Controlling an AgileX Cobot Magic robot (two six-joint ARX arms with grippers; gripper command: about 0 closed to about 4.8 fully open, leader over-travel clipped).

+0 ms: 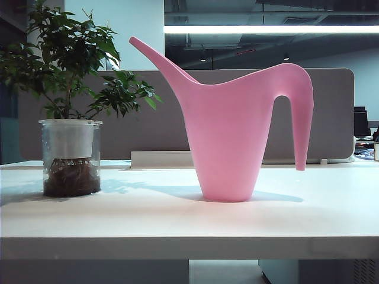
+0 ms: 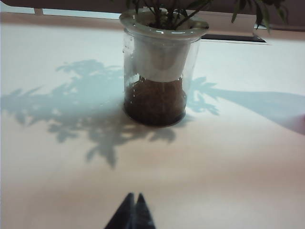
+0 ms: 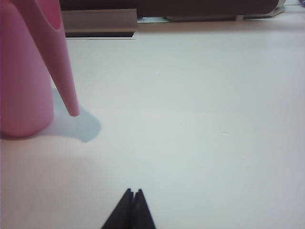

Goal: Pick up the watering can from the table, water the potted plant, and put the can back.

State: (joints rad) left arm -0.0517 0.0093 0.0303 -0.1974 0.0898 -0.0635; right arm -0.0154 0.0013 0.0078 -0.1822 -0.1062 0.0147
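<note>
The pink watering can (image 1: 231, 127) stands upright in the middle of the white table (image 1: 177, 222), spout toward the potted plant (image 1: 71, 136) at the left, handle to the right. Neither arm shows in the exterior view. In the left wrist view my left gripper (image 2: 133, 196) is shut and empty, well short of the potted plant (image 2: 159, 71). My right gripper (image 3: 133, 192) is shut and empty too, set back from the watering can (image 3: 26, 81), whose handle tip hangs just above the table (image 3: 200, 119).
A grey divider panel (image 1: 331, 106) runs along the back of the table, with a pale rail (image 1: 160, 158) at its foot. The plant's leaf shadows fall across the table (image 2: 71, 109) beside the pot.
</note>
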